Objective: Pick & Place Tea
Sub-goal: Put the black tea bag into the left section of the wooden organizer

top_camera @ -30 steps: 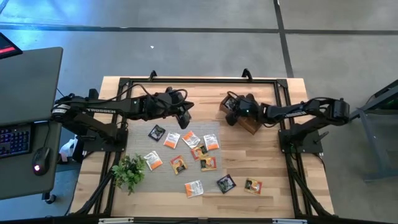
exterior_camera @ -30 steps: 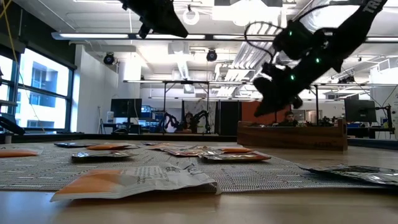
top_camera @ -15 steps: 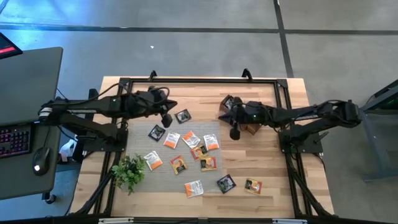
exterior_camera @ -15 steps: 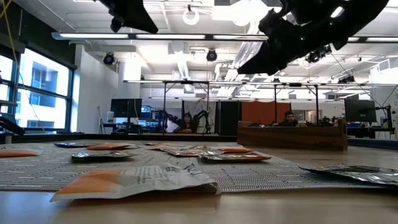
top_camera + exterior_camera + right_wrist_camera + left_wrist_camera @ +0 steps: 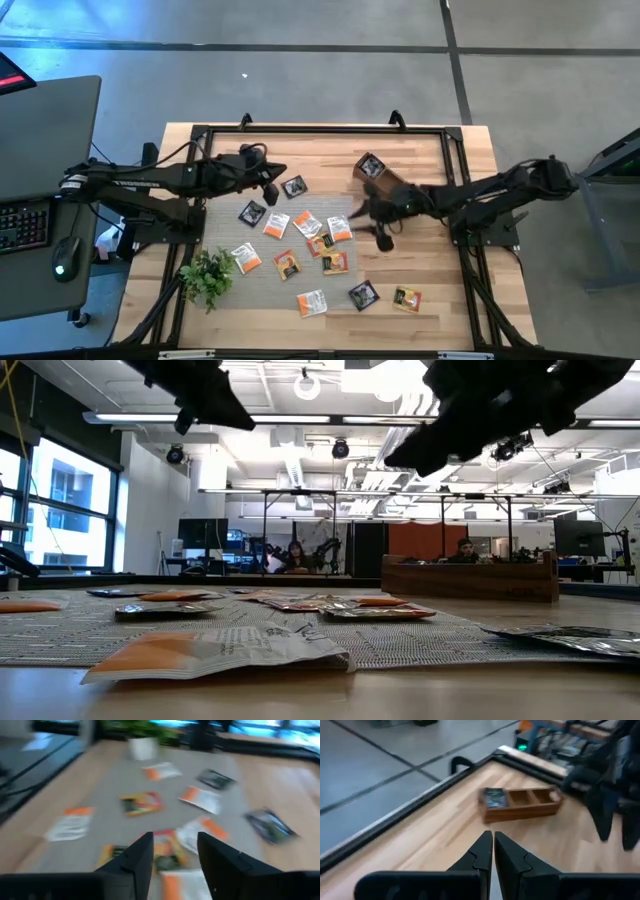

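With the right gripper (image 5: 383, 236) empty and spread at the mat's (image 5: 262, 278) three-o'clock edge and the left gripper (image 5: 271, 190) clenched empty at eleven, descend squarely over one tea sachet (image 5: 340, 229), avoiding overlapping neighbours.

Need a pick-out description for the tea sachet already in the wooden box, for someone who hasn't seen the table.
Find the small brown wooden compartment box on the far right part of the light wooden table, off the grey woven mat. The dark square tea sachet lies in its far end compartment. It is the only sachet in the box.
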Robot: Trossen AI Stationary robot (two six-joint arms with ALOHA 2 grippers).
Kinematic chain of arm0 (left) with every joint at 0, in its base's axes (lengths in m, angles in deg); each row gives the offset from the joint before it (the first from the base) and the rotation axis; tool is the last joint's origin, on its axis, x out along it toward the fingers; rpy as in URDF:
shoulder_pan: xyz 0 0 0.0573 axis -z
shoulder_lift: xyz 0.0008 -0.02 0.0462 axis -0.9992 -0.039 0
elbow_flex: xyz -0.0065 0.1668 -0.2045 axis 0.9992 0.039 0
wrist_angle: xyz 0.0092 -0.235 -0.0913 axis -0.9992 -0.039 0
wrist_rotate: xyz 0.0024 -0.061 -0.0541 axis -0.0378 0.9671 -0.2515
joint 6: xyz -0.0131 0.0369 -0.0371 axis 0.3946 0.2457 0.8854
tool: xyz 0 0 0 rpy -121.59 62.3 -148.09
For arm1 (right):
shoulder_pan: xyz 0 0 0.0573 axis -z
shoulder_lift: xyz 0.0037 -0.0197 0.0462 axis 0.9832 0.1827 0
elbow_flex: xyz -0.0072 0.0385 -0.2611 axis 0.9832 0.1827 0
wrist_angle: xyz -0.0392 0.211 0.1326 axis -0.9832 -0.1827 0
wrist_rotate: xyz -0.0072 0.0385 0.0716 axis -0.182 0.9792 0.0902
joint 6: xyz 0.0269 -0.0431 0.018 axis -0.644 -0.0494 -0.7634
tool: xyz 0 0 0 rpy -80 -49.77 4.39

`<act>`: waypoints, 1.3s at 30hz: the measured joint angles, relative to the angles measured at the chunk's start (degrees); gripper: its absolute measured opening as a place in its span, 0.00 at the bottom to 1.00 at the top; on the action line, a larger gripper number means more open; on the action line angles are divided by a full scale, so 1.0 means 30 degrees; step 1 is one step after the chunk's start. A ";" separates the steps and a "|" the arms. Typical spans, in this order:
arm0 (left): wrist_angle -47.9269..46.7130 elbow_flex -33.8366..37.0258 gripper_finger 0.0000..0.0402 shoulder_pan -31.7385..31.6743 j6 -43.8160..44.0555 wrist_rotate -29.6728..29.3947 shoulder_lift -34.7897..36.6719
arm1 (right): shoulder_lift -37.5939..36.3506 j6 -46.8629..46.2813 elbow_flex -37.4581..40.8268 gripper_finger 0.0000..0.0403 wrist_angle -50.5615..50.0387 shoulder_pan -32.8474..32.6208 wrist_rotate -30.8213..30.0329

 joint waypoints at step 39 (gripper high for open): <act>0.1444 -0.0007 0.04 0.5251 0.1474 -0.2616 -0.0007 | 1.1864 0.0990 -0.3078 0.26 0.0233 -0.5021 0.4567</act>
